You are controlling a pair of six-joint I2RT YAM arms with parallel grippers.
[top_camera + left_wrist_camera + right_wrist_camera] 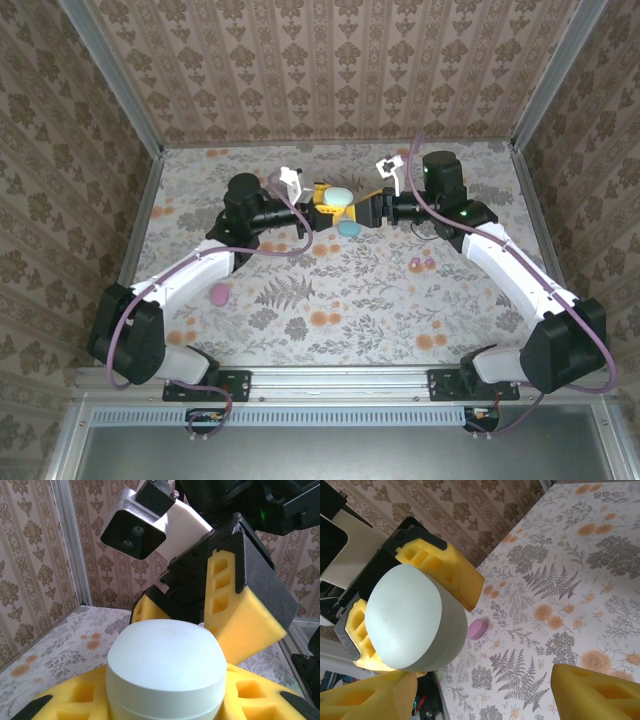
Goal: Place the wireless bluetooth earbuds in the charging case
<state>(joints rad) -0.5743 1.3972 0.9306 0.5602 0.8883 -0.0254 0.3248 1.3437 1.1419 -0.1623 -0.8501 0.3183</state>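
You see your left gripper clamped on the pale charging case, yellow pads at either side of it. Just beyond stands the right gripper, its jaws apart (the white wrist camera sits above it), with the floral table below and the wallpapered wall behind

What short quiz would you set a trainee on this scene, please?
1. True or false: the right gripper is clamped on the pale case.
2. What holds the pale case? A. the left gripper B. the table C. both grippers
3. Fill in: the rounded object lying on the table beside the left arm is ____ in colour.
Key: 1 false, it stands open; 2 A; 3 pink.
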